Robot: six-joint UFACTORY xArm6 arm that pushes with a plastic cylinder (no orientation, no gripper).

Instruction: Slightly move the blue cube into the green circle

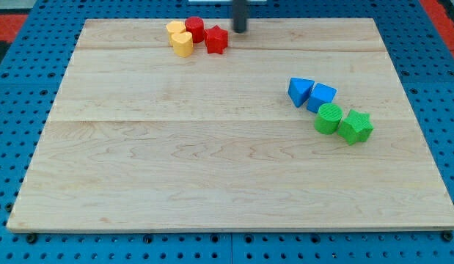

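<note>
Looking at the board, you saw my tip [241, 30], a bare jawless rod holding nothing, near the red star [216, 39], well apart from the blue cube [322, 97] touching the green circle [329, 118].

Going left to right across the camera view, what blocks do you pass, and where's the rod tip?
Yellow blocks → red cylinder → red star → my tip → blue triangle → blue cube → green circle → green star.

Red [195, 29], yellow [182, 45] blocks clustered top; green star [356, 126] right
</note>
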